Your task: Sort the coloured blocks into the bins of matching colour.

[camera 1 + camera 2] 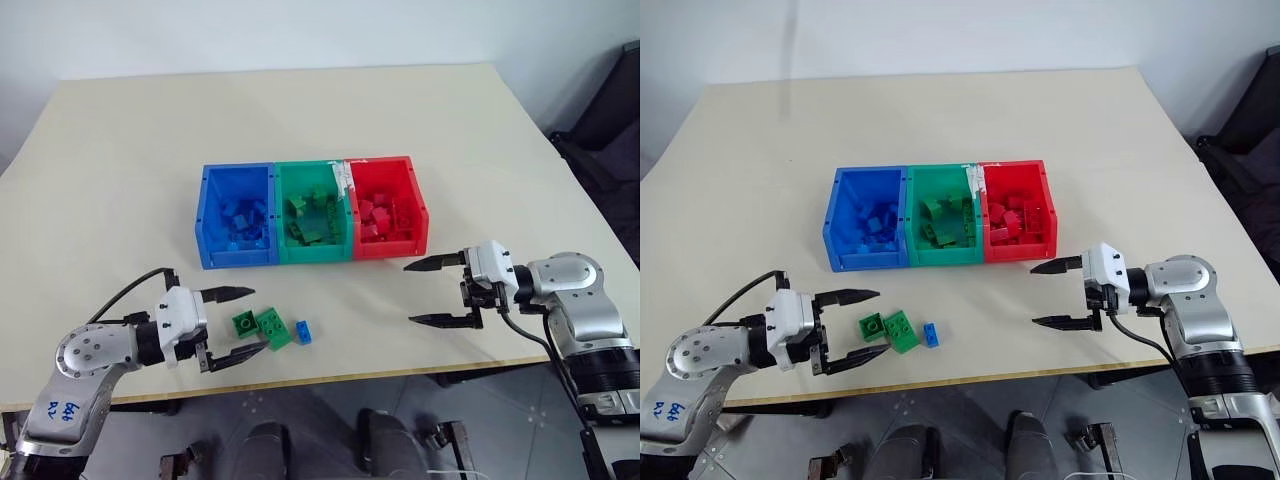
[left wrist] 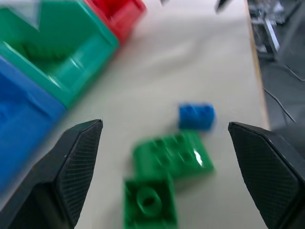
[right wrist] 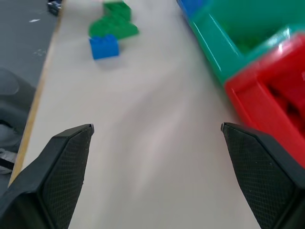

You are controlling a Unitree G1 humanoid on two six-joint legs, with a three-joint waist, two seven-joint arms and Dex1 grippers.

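Three joined bins sit mid-table: blue bin (image 1: pixel 212 215), green bin (image 1: pixel 283 200) and red bin (image 1: pixel 415 200), each holding several blocks of its own colour. Near the front edge lie two green blocks, a small one (image 1: pixel 244 322) and a larger one (image 1: pixel 272 326), touching each other, with a small blue block (image 1: pixel 303 332) just to their right. My left gripper (image 1: pixel 238 325) is open, its fingertips flanking the small green block from the left. My right gripper (image 1: pixel 432 292) hangs open over bare table, in front of the red bin's right end, pointing left.
The table's front edge (image 1: pixel 330 378) runs just below the loose blocks. A dark chair or case (image 1: pixel 610 130) stands off the table's right side. Bare tabletop lies between the two grippers and behind the bins.
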